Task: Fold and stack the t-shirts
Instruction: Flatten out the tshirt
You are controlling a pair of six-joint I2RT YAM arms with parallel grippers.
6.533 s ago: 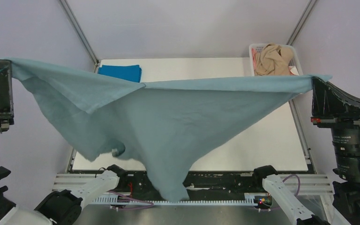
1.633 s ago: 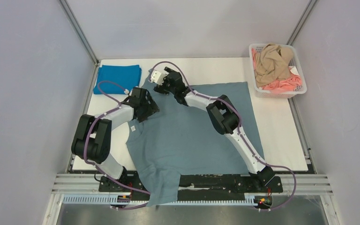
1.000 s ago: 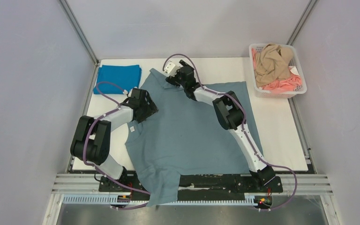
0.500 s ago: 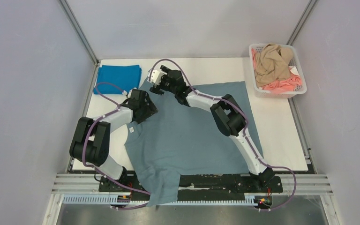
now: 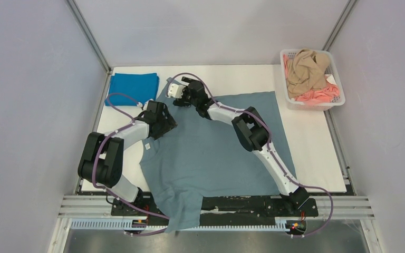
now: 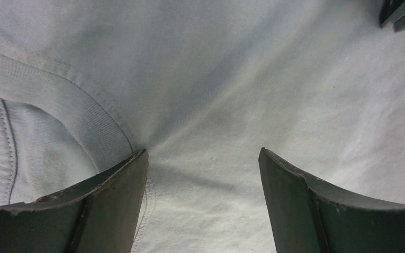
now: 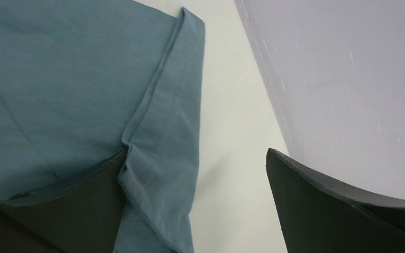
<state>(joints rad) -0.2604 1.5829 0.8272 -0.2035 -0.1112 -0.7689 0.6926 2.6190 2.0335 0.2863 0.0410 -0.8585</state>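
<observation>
The dusty grey-blue cotton t-shirt point(image 5: 216, 142) lies spread on the white worktop point(image 5: 316, 153), one sleeve drooping over the near edge. The left tool point(image 6: 203, 158), fingers apart, rests beside the collar. The right tool point(image 7: 198, 153), likewise apart, straddles the far sleeve's edge. This looks like the flattening step; next, pinch that sleeve and spread it outward flat.

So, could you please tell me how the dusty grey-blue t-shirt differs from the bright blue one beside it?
The dusty grey-blue cloth t-shirt lies spread open; the bright blue cloth t-shirt is folded into a compact rectangle. The grey-blue one covers much of the white table and drapes over its near edge; the bright blue one fills only the far left corner. Both are plain cloth resting on the table.
</observation>
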